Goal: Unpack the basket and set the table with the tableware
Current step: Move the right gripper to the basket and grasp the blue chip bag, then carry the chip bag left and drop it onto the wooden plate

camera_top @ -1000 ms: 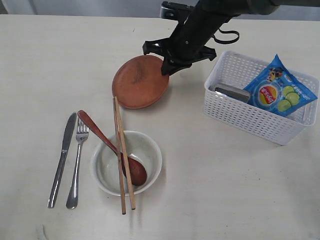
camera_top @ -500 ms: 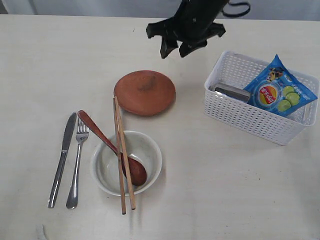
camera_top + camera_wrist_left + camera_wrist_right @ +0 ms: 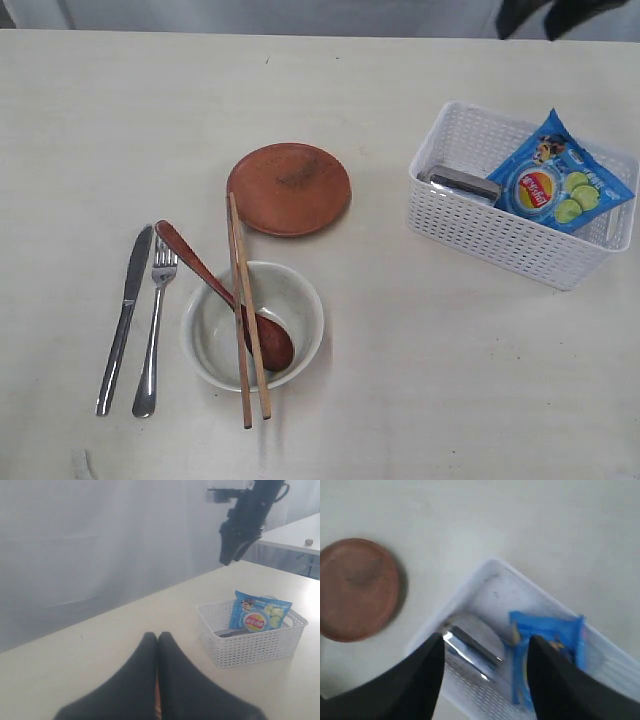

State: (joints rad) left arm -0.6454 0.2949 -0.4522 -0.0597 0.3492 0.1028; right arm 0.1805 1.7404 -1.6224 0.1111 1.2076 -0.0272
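Note:
The brown plate (image 3: 289,188) lies flat on the table (image 3: 120,120), with the white bowl (image 3: 253,325) in front of it. The wooden spoon (image 3: 200,270) rests in the bowl and two chopsticks (image 3: 245,300) lie across it. Knife (image 3: 124,318) and fork (image 3: 153,330) lie to the bowl's left. The white basket (image 3: 520,235) holds a steel cup (image 3: 460,183). My right gripper (image 3: 486,639) hangs open high above the cup (image 3: 470,635) and basket (image 3: 492,564), holding nothing. My left gripper (image 3: 158,636) is shut over bare table, left of the basket (image 3: 250,647).
A blue snack bag (image 3: 558,180) leans in the right half of the basket, beside the cup. Only dark bits of my right arm (image 3: 570,10) show at the exterior view's top edge. The plate (image 3: 357,587) lies well apart from the basket.
My right gripper let go of the plate, which settled flat on the table. The gripper opened partway, rose and swung right to above the basket. The left arm stayed still.

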